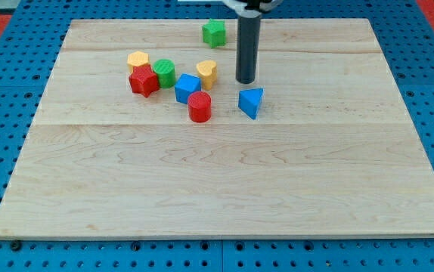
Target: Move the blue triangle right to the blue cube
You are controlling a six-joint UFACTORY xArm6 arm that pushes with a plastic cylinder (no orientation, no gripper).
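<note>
- Camera view gives you the whole wooden worktop (224, 189), with its lower half bare from the view's left to its right, and its right third open as well.
- You find every block gathered in the upper middle: a green block (214, 32) sits near the view's top edge, well apart from the others.
- You see a yellow block (137, 60), a red block (144, 80) and a green cylinder (164, 72) bunched together at the view's left of the cluster.
- Your blue cube (187, 88) lies between that bunch and a yellow block (207, 72), with a red cylinder (199, 107) touching its lower right corner.
- Your blue triangle (252, 102) stands alone at the view's right of the blue cube, apart from it, with the red cylinder lying between and slightly lower.
- You have no claw on this rig; my tip (246, 81) stands just above the blue triangle, a little to its left, touching no block.
</note>
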